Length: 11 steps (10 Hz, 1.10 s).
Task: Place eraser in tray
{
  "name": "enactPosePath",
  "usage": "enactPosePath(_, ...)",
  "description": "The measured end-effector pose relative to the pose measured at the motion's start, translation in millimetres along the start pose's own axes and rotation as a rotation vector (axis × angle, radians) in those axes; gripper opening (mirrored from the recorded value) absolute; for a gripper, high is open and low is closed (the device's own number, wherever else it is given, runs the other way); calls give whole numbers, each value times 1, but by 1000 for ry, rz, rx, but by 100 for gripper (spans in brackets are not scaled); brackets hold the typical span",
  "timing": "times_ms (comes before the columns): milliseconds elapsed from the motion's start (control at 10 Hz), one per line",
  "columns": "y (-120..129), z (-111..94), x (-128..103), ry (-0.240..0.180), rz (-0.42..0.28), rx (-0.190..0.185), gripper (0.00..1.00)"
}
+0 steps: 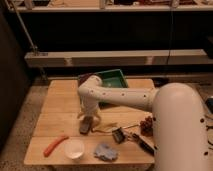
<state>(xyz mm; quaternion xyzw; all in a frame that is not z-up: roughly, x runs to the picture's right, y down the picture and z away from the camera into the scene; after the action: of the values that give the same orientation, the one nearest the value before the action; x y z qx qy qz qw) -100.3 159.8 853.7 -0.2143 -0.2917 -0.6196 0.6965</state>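
Observation:
The dark grey eraser (85, 125) lies on the wooden table (57, 107), left of centre. My gripper (88, 119) points down right over it, open, with pale fingers (96, 120) low on either side of the eraser's far end. The wrist hides part of the eraser, and I cannot tell whether the fingers touch it. The green tray (116, 78) stands at the table's back edge, behind my white arm (125, 97), which covers its front side.
An orange stick-like object (55, 145), a white bowl (74, 148) and a blue cloth (106, 151) lie along the front edge. A small clip (119, 134), a black-handled tool (143, 143) and a reddish-brown cluster (146, 125) sit to the right. Shelving stands behind the table.

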Motion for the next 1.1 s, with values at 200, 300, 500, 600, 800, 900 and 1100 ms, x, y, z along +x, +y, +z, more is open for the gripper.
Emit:
enactPosePath(200,-8,8,-1,-16,-23,5,75)
enactPosePath(300,-19,12,-3,-22,-47,8,73)
enactPosePath(500,-20,18,-2,-33,-66,2,57)
enactPosePath(600,-21,20,-3,-44,-71,0,46)
enactPosePath(800,-21,21,-2,-54,-66,6,28)
enactPosePath(900,-20,20,-1,-58,-61,13,17)
enactPosePath(1100,-16,6,6,-46,-47,40,4)
